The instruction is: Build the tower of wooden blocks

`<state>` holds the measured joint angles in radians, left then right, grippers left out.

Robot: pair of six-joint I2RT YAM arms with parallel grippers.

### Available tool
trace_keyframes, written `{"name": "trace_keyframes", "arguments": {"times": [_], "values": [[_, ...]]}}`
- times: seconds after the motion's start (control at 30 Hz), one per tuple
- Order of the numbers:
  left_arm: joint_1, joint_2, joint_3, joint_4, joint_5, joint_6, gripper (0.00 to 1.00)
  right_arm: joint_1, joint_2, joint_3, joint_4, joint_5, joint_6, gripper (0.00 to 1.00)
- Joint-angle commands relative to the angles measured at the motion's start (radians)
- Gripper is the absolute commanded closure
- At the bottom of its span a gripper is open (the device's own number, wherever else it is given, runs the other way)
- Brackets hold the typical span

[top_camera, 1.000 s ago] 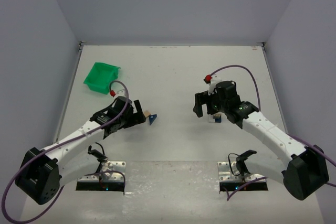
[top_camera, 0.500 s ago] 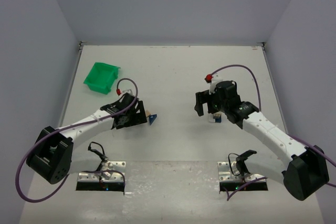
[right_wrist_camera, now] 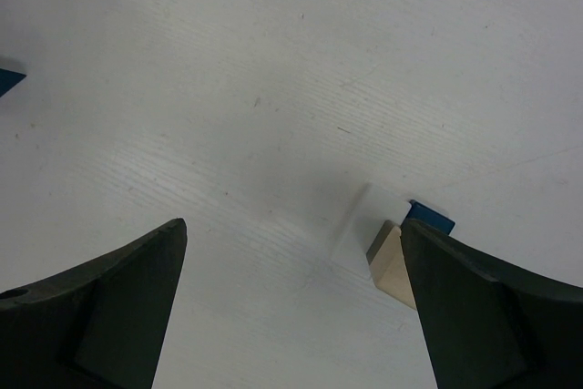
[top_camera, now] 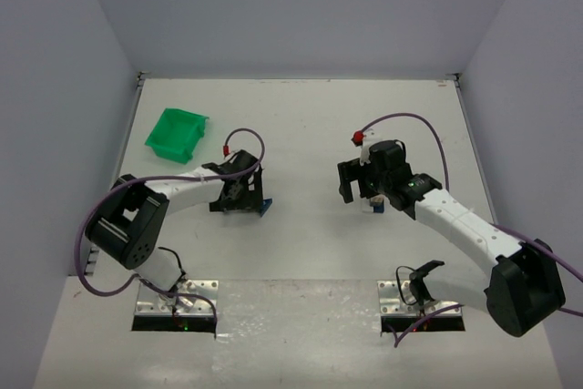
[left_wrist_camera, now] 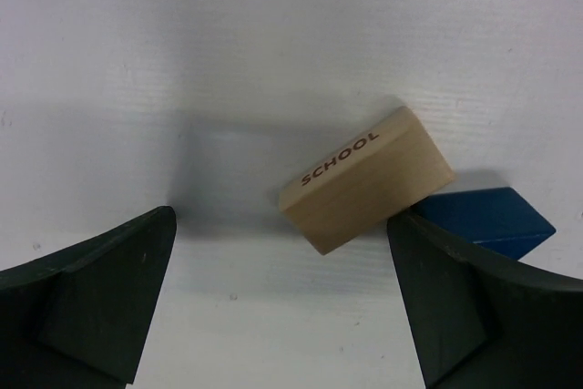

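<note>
Left gripper [left_wrist_camera: 281, 230] swung over tan block [left_wrist_camera: 364, 179]; jaws apart

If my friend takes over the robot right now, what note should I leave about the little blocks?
Left gripper: jaws open, one on either side of the tan SCHOOL block, not gripping it. That block touches the blue wedge.
Right gripper: jaws open, holding nothing. A second tan block and a blue block lie close to one finger.
Done: nothing stacked that I can see.
Left: grip the blocks and stack them all.
</note>
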<state>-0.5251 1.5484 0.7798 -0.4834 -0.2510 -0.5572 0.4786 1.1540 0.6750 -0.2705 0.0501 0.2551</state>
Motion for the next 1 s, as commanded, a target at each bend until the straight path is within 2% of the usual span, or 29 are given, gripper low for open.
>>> {"name": "trace_keyframes", "arguments": {"times": [0.0,0.13,0.23,0.33,0.37,0.43,0.47,0.6,0.73,0.83,0.97], "values": [[-0.01,0.077,0.061,0.058,-0.031,0.089,0.0,0.003,0.009,0.028,0.027,-0.003,-0.017,0.01],[-0.018,0.134,0.067,0.068,-0.045,0.107,0.03,0.002,0.009,0.026,0.026,0.001,-0.019,0.01],[-0.023,0.137,0.07,0.087,-0.035,0.115,0.16,0.002,0.011,0.026,0.028,0.007,-0.019,0.01],[-0.033,0.123,0.067,0.118,-0.01,0.129,0.35,0.002,0.015,0.029,0.028,0.005,-0.017,0.01],[-0.035,0.118,0.066,0.12,-0.01,0.131,0.45,0.002,0.019,0.032,0.024,0.005,-0.017,0.01],[-0.039,0.106,0.06,0.12,-0.014,0.128,0.58,0.002,0.02,0.034,0.022,0.006,-0.012,0.01],[-0.041,0.082,0.051,0.12,-0.018,0.124,0.67,0.002,0.018,0.034,0.022,0.002,-0.009,0.01],[-0.042,0.008,0.028,0.116,-0.023,0.093,0.89,0.002,0.01,0.035,0.02,-0.034,-0.001,0.01],[-0.042,-0.105,0.029,0.106,-0.043,0.047,1.0,0.003,-0.012,0.031,0.023,-0.053,0.01,0.01],[-0.042,-0.2,0.039,0.103,-0.034,0.028,1.0,0.003,-0.041,0.023,0.025,-0.079,0.012,0.01],[-0.047,-0.293,0.019,0.151,0.08,0.071,1.0,0.003,-0.07,0.013,0.043,-0.121,0.024,0.01]]}}
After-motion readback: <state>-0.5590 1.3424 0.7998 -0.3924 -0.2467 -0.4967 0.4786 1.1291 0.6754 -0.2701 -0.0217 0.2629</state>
